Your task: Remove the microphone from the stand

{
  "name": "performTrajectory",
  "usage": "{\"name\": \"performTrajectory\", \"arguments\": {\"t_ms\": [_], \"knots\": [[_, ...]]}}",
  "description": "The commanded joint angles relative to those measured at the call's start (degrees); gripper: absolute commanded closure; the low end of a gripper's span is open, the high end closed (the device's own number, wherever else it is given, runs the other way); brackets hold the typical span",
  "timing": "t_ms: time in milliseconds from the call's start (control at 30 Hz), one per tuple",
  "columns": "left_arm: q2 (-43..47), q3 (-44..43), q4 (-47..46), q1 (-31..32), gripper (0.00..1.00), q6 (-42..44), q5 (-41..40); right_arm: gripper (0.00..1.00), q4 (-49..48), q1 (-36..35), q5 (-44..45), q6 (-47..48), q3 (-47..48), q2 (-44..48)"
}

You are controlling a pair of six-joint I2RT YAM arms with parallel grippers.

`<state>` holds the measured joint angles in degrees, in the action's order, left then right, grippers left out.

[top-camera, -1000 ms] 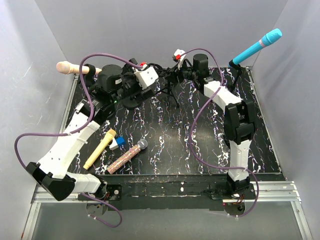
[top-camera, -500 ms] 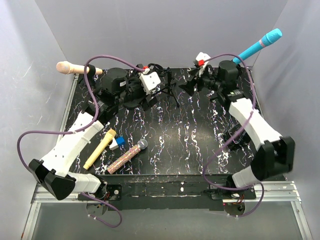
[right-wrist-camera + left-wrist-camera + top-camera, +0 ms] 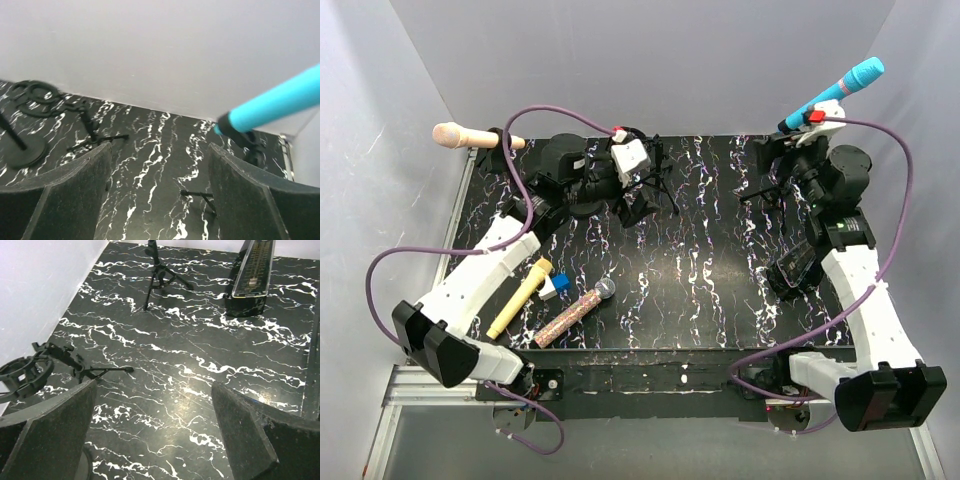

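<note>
Blue microphone [image 3: 845, 85] sits tilted in its stand [image 3: 247, 141] — left fingers [image 3: 47, 440] and right fingers [image 3: 55, 195] both spread apart, empty.

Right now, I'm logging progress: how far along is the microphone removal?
Done: yellow microphone and glitter microphone lie loose on the table. In hand: right gripper, open, faces the blue microphone on its stand. Remaining: grasp and lift it; the beige microphone is also mounted.
</note>
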<state>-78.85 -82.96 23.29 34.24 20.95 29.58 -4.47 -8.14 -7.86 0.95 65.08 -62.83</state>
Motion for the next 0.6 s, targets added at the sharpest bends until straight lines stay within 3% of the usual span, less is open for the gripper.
{"name": "performTrajectory", "arguments": {"t_ms": [0, 333, 567], "knots": [[-1.8, -3.3, -1.7, 0.0, 0.02, -1.5, 4.5, 0.18, -3.9, 3.1, 5.7, -6.0, 0.3, -0.1], [-4.0, -7.6, 0.6, 0.0, 0.02, 0.9, 6.8, 0.21, -8.4, 15.7, -5.3, 0.8, -0.4, -5.6], [-5.7, -10.1, 2.5, 0.0, 0.03, 4.2, 6.5, 0.21, -12.7, 19.5, -10.7, 4.3, -1.9, -9.8]]}}
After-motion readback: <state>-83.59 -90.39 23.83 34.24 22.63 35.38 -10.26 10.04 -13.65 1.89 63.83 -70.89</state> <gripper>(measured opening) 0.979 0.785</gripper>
